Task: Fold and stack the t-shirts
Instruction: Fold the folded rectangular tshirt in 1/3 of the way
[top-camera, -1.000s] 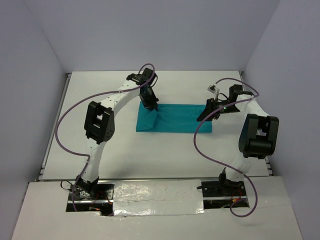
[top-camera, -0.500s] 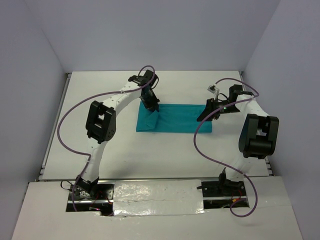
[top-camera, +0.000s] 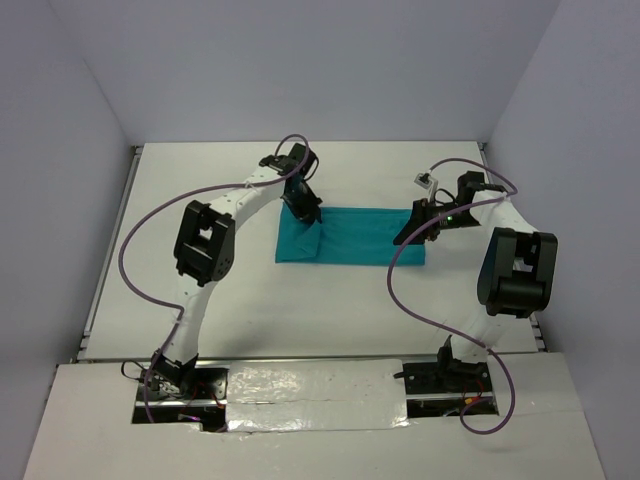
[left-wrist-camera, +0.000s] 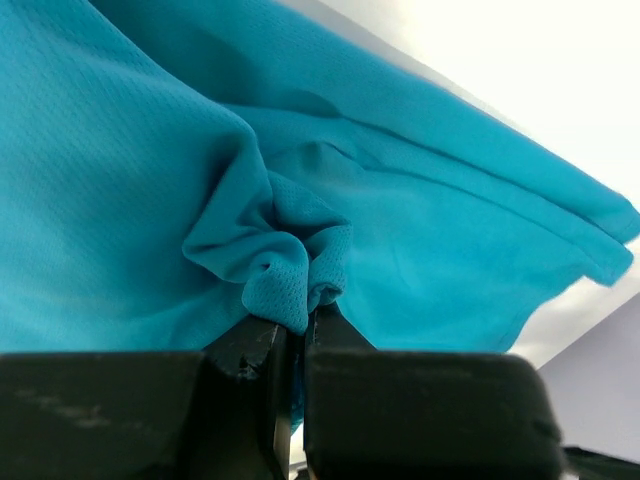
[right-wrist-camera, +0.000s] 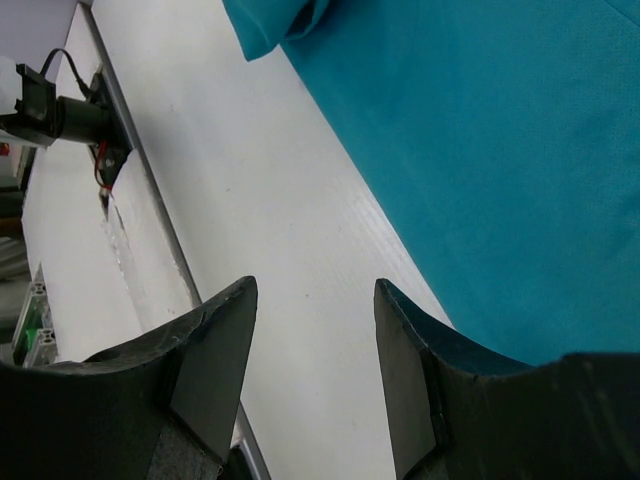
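Folding underway: left claw (left-wrist-camera: 295, 335) nips t-shirt (top-camera: 360, 238) at 9 o'clock; right claw (right-wrist-camera: 312, 295) gapes empty at 3 o'clock. Next, probably: left claw lets go and regrasps.

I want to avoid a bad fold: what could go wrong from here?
The left gripper pinches only a small bunch of the t-shirt; the cloth may slip out when pulled. The right gripper is open over the table, holding nothing, so that end may drag and wrinkle.

The white table (top-camera: 300, 310) bears one teal t-shirt (top-camera: 365, 238) folded into a strip
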